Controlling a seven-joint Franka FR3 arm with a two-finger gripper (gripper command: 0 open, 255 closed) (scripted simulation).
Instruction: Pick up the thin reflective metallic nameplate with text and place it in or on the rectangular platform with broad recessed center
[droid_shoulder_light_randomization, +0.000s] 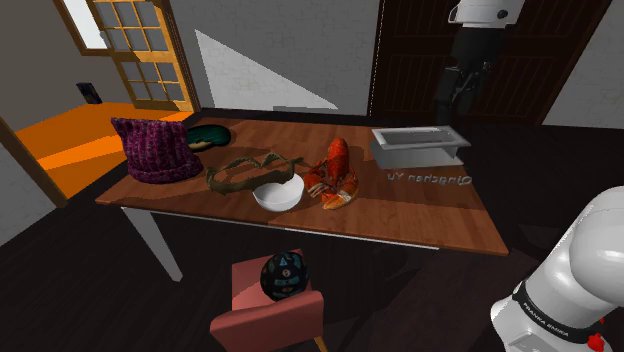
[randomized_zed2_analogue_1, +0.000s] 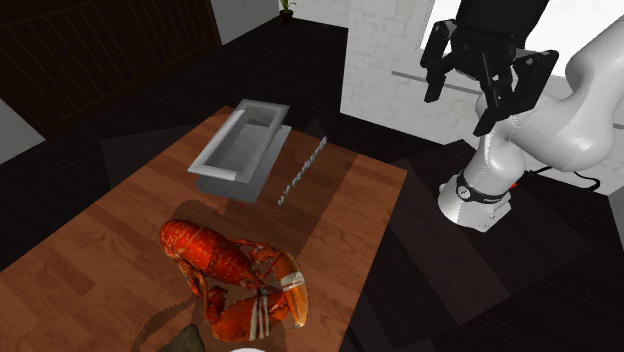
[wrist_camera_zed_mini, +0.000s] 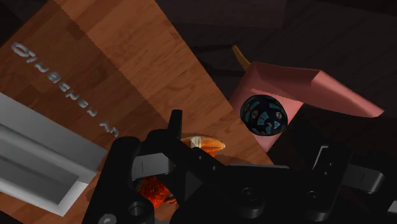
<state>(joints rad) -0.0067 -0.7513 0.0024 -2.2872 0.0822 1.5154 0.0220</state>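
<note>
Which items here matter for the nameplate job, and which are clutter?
Job: metallic nameplate, grey recessed platform, open gripper.
Clutter: lobster, white bowl, purple knit hat, olive strap, patterned ball, pink chair.

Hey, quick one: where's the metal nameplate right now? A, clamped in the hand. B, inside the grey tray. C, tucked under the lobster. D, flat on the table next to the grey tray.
D: the nameplate lies flat on the wooden table alongside the grey tray, with a gap between them, while the hand hangs open off to the side, holding nothing.
</note>
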